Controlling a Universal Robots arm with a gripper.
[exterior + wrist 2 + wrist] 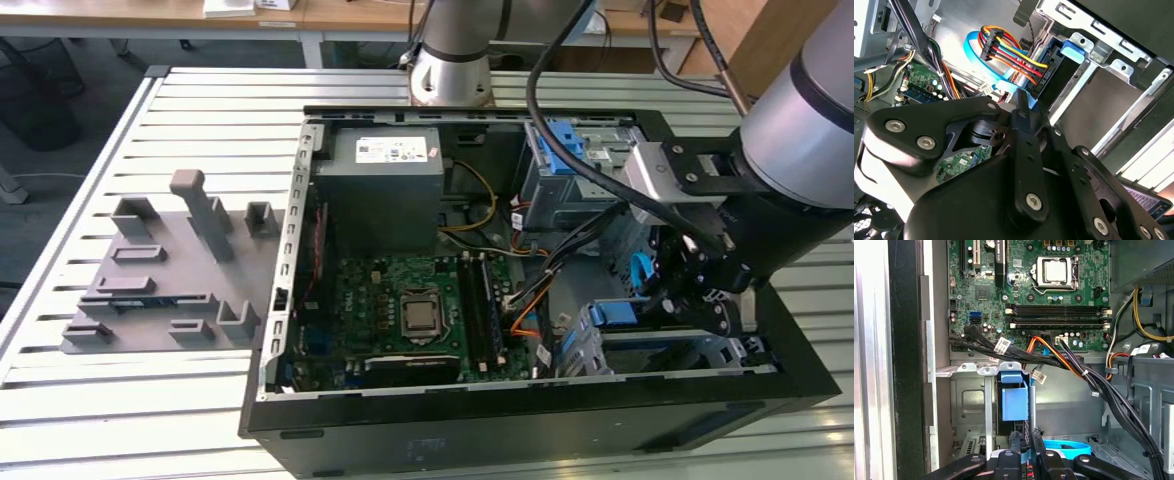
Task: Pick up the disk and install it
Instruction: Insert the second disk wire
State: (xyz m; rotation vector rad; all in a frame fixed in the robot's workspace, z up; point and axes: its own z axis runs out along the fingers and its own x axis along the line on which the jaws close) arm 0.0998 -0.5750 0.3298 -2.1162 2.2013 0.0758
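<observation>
Disk [1013,405], its blue plastic carrier end showing, stands on edge in the metal bay at the case's near right corner in the exterior view; my black fingers [1015,452] sit part open at a blue flat cable by its edge. Green motherboard [414,310], grey power-supply box [384,185], open black computer case [534,425], ribbed metal table [147,400], wooden desks behind
</observation>
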